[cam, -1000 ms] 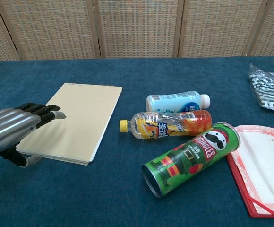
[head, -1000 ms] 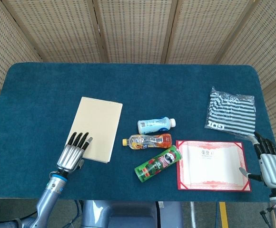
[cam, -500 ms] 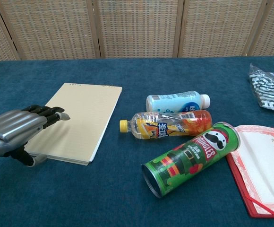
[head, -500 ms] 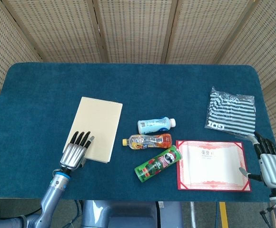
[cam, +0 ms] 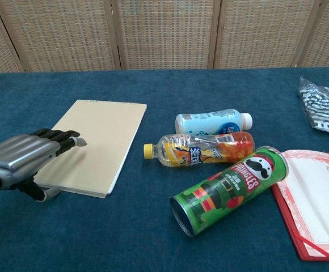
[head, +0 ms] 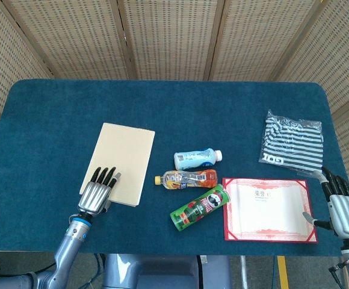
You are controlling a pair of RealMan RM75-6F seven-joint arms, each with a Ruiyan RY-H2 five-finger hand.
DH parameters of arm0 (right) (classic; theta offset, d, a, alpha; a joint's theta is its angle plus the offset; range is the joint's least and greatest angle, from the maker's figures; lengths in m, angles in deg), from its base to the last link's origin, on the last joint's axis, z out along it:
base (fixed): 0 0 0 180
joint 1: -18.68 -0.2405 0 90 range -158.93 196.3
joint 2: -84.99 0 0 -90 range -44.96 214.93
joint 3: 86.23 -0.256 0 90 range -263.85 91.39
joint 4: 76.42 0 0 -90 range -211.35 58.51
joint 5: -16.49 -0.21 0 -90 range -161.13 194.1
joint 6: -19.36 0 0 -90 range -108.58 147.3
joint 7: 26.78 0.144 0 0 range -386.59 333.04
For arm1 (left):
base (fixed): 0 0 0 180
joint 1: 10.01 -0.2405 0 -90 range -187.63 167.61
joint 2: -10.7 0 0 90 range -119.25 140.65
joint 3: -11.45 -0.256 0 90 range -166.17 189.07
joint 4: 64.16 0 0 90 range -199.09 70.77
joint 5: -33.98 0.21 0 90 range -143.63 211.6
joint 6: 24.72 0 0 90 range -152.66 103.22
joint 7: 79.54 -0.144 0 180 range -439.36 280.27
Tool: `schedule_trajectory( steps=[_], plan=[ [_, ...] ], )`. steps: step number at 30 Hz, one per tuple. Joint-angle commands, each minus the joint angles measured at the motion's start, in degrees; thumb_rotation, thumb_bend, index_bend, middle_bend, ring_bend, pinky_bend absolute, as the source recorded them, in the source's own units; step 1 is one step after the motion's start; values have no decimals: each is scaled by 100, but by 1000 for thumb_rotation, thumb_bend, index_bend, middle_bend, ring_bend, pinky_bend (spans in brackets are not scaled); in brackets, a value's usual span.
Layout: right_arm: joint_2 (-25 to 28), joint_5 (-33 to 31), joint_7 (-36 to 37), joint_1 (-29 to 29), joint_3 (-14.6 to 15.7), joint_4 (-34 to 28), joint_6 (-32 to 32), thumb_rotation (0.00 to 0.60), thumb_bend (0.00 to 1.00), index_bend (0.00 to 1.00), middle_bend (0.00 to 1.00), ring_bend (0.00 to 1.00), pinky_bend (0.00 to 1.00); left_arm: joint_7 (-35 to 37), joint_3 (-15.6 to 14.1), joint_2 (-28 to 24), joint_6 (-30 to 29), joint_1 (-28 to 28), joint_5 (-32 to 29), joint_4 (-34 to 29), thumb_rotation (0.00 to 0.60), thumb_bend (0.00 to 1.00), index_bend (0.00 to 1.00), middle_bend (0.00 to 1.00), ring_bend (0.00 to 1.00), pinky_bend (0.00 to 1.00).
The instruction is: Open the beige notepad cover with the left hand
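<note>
The beige notepad (head: 123, 161) (cam: 97, 143) lies flat and closed on the blue table, left of centre. My left hand (head: 96, 192) (cam: 24, 160) hovers flat over its near left corner, fingers stretched out and slightly apart, holding nothing; its thumb sits by the pad's near edge. My right hand (head: 339, 206) hangs above the table's near right corner, fingers apart and empty; the chest view does not show it.
Right of the notepad lie a white bottle (head: 197, 158), an orange drink bottle (head: 186, 179) and a green Pringles can (head: 200, 208). A red-framed certificate (head: 269, 209) lies near the front right, and a striped bagged cloth (head: 292, 144) behind it.
My left hand has crept a little to the right and further over the notepad's near corner. The notepad stays closed, and the right hand has not moved.
</note>
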State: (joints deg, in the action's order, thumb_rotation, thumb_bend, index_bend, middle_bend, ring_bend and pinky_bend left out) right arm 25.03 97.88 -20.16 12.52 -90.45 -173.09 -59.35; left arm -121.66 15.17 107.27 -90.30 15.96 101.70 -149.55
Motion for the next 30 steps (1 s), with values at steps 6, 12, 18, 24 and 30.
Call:
schedule_trajectory(
  steps=[6, 12, 18, 24, 30],
  plan=[
    [0, 14, -13, -2, 4, -8, -1, 600, 208, 27, 0, 0, 0, -4, 24, -9, -32, 35, -27, 55, 600, 333, 0, 0, 0, 0],
    [-10, -1, -27, -6, 1, -3, 9, 600, 208, 27, 0, 0, 0, -50, 96, 35, 71, 133, -184, 162, 600, 333, 0, 0, 0, 0],
    [-11, 3, -6, -4, -6, 4, -1, 600, 207, 27, 0, 0, 0, -130, 157, 121, 180, 247, -361, 298, 600, 334, 0, 0, 0, 0],
    [-2, 1, 34, -4, -12, 13, -1, 600, 208, 27, 0, 0, 0, -129, 145, 194, 168, 290, -395, 402, 600, 343, 0, 0, 0, 0],
    [-12, 33, 15, -4, 2, 10, -7, 600, 207, 27, 0, 0, 0, 9, 172, 253, 36, 302, -299, 503, 600, 411, 0, 0, 0, 0]
  ],
)
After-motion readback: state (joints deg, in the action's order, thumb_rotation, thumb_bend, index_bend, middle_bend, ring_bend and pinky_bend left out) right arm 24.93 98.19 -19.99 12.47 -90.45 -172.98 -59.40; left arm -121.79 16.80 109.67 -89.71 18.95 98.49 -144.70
